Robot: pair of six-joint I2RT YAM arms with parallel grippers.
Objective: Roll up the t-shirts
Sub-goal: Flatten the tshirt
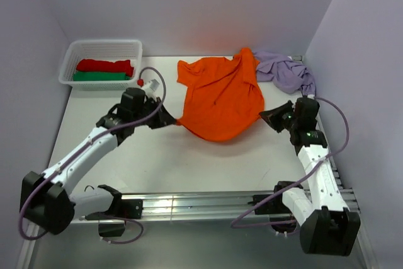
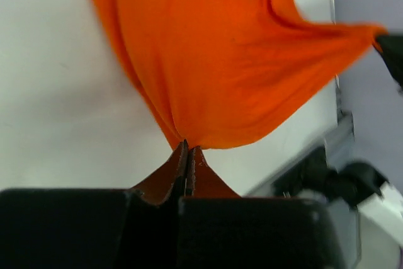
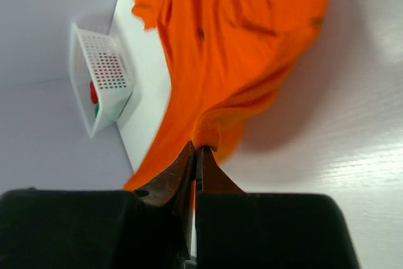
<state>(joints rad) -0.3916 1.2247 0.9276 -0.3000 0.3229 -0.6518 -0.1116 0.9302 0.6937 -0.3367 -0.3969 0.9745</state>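
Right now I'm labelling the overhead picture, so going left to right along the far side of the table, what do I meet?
White perforated plastic basket → bright orange cotton t-shirt → pale lilac cotton t-shirt, bunched in the far right corner.

Orange t-shirt (image 2: 214,61) pinched by closed left gripper (image 2: 188,148); cloth stretched above white tabletop (image 2: 56,92), one corner drawn to right gripper (image 2: 391,51) inside tabletop's edge.

No text, label, brand mark, number or sign could be read in any view. The bright orange cotton t-shirt (image 1: 220,99) at centre frame and the white perforated plastic basket (image 1: 104,84) at upper left carried nothing legible.
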